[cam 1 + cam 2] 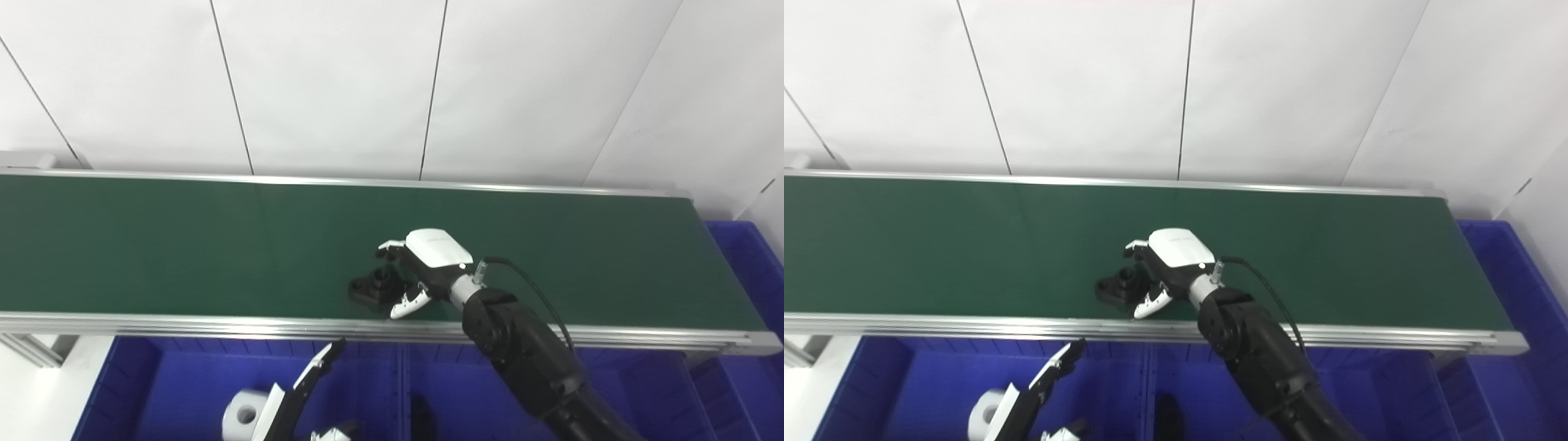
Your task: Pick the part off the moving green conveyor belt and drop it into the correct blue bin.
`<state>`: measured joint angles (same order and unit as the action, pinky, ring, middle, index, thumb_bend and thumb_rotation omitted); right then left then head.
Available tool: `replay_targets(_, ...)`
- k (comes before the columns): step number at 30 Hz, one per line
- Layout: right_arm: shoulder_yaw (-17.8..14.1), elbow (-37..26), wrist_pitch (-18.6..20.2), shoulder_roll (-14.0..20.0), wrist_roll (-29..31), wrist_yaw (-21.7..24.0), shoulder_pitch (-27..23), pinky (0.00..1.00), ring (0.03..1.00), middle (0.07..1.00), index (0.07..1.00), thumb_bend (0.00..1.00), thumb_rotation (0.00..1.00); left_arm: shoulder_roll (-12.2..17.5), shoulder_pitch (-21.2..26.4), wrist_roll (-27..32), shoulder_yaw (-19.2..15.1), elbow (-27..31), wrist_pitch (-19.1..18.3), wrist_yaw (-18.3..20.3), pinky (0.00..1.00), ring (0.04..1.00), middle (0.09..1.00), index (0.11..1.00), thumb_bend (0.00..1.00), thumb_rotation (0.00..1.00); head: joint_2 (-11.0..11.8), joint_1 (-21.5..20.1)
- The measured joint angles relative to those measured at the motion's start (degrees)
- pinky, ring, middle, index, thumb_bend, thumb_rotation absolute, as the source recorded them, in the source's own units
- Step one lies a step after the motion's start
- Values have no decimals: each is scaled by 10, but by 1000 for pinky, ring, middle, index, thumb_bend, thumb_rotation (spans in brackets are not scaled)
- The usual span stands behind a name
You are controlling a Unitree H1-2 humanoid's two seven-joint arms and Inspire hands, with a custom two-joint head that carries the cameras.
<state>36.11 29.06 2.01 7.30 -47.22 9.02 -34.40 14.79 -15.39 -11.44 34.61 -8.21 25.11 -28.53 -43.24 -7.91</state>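
A black part with a round boss lies on the green conveyor belt, near its front edge. My right hand reaches over the belt from the right. Its fingers are behind the part and its thumb is in front of it, spread on both sides; I see no firm grip. The part also shows in the right eye view. My left hand is low at the bottom edge over a blue bin, fingers stretched out and empty.
Blue bins run below the belt's front rail, split by a divider. A white cylindrical part lies in the left bin, a dark part just right of the divider. Another blue bin stands past the belt's right end.
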Motion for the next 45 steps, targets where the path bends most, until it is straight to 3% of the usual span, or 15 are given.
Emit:
replay_targets(2, 7, 0, -7, 6, -6, -8, 0, 619, 675, 718, 757, 652, 91, 0, -1, -4, 2, 5, 0, -6, 894, 914, 917, 902, 649, 732, -5, -1)
replay_targets(4, 13, 0, -20, 12, -6, -12, -1, 471, 551, 605, 708, 600, 27, 0, -1, -9, 2, 10, 0, -8, 895, 913, 917, 903, 638, 729, -7, -3)
replay_targets(5, 16, 0, -22, 14, -10, -15, -2, 449, 531, 582, 701, 590, 22, 1, -1, -13, 2, 13, 0, -10, 895, 912, 916, 903, 639, 730, -7, -4)
replay_targets(7, 21, -2, -23, 18, -17, -22, -3, 282, 352, 497, 537, 538, 4, 1, -1, -14, 4, 16, 0, -11, 900, 914, 918, 903, 636, 723, -9, -6)
replay_targets(10, 26, -7, -26, 26, -21, -31, -2, 215, 282, 474, 495, 528, 0, 2, -1, -9, 6, 17, 0, -9, 900, 915, 916, 900, 638, 696, -12, -16)
replay_targets(19, 29, -5, -52, 36, -28, -84, 11, 229, 300, 475, 491, 527, 0, 4, -5, 12, 2, 36, 0, 10, 903, 920, 920, 910, 640, 719, -18, -24)
replay_targets(25, 30, -5, -56, 37, -32, -100, 17, 210, 278, 412, 517, 522, 0, 5, -5, 22, -4, 36, 0, 21, 897, 914, 914, 906, 645, 710, -16, -23)
replay_targets(33, 40, 4, -76, 34, -36, -128, 20, 180, 245, 403, 516, 522, 0, 3, -6, 24, -9, 36, 0, 28, 910, 925, 924, 911, 652, 719, -11, -25)
replay_targets(34, 42, 6, -80, 33, -37, -133, 20, 178, 244, 437, 502, 525, 0, 2, -6, 24, -9, 36, 0, 28, 912, 925, 924, 910, 655, 718, -10, -24)
replay_targets(38, 40, 2, -81, 30, -37, -134, 21, 247, 325, 480, 492, 525, 0, 1, -7, 25, -11, 35, 0, 31, 913, 926, 927, 909, 626, 691, -8, -24)
replay_targets(40, 37, -14, -81, 31, -32, -127, 29, 271, 352, 454, 527, 518, 0, 0, -6, 32, -11, 35, 0, 36, 916, 930, 932, 912, 621, 690, -6, -23)
replay_targets(45, 13, -42, -81, 30, -21, -117, 58, 225, 293, 476, 497, 522, 0, -2, -7, 34, -15, 34, 0, 41, 908, 922, 922, 905, 628, 695, -2, -21)
